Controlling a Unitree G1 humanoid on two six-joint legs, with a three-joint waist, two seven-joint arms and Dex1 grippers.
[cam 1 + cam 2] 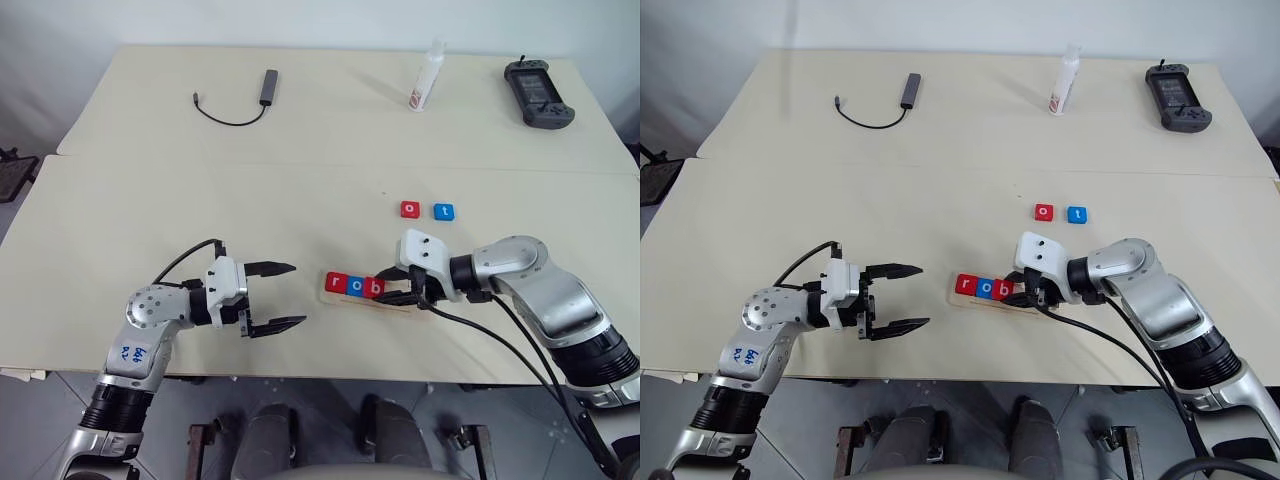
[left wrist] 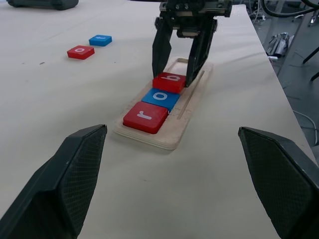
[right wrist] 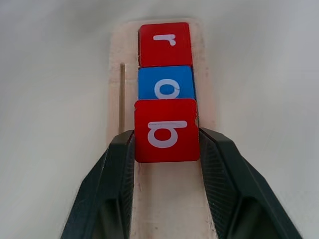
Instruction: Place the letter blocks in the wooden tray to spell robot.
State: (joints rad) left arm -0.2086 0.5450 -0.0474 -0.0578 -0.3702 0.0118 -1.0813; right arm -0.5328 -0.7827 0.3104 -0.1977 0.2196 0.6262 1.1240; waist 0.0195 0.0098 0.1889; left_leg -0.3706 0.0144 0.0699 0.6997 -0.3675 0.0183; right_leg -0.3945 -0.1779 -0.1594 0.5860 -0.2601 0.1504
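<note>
Now the right pincer (image 3: 167, 144) has its two black fingers on both sides of the red b block (image 3: 167, 130), right over the wooden tray (image 2: 192, 97). The fingers look like they touch the block's sides, so it seems to be held, but I cannot tell if the grip is starting to let go. The b sits in the third spot, just beside the blue o block (image 2: 160, 97), and the red r block (image 2: 145, 117) is at the tray's end.

To do this step well, I think the b should lie flat and snug against the blue o before the fingers open. Then the pincer should go straight up, so it does not drag the b or bump the row.

The other red o block (image 1: 409, 209) and the blue t block (image 1: 443, 211) wait on the counter (image 1: 150, 210), near each other and apart from the tray. The left pincer (image 1: 278, 296) hangs wide open and holds nothing
</note>
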